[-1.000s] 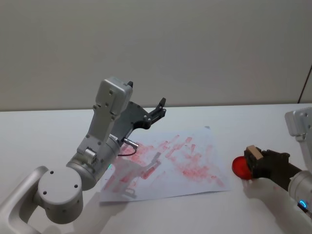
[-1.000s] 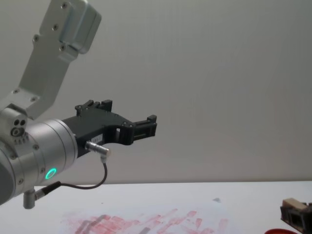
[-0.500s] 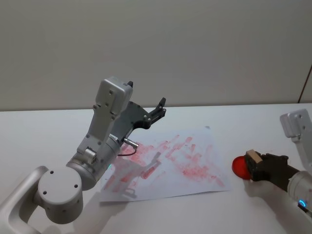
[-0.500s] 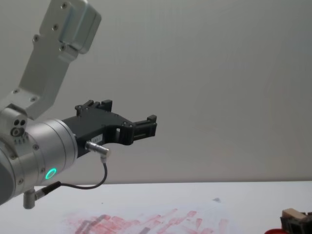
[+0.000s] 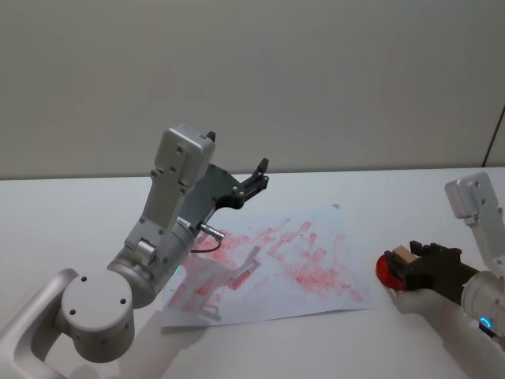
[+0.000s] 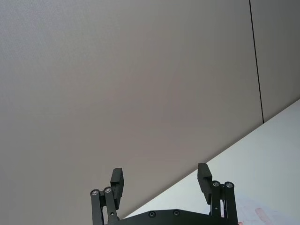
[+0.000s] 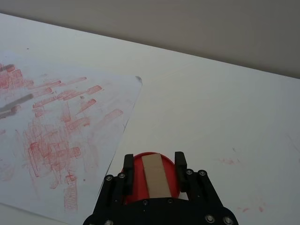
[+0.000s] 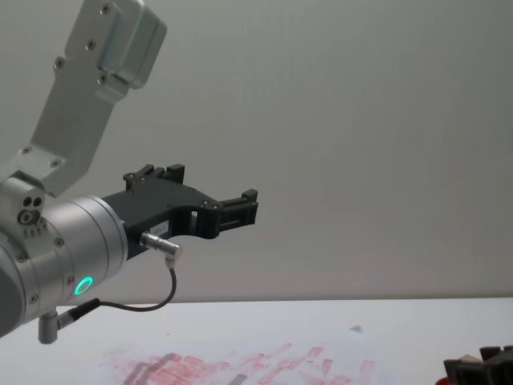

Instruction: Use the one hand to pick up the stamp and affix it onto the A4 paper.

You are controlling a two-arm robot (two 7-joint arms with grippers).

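Opening its jaws around the stamp (image 7: 156,176), the right hand (image 7: 153,177) sits low over a red pad (image 5: 387,269) just right of the A4 paper (image 5: 276,260). Left gripper (image 5: 256,178) hangs raised above the sheet, fingers spread apart, holding nothing.

Tan wooden stamp (image 7: 156,176) lies beside red-smeared A4 paper (image 5: 276,264).

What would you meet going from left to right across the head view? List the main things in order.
Left hand, raised above the table → A4 paper → red pad → stamp → right hand, around the stamp.
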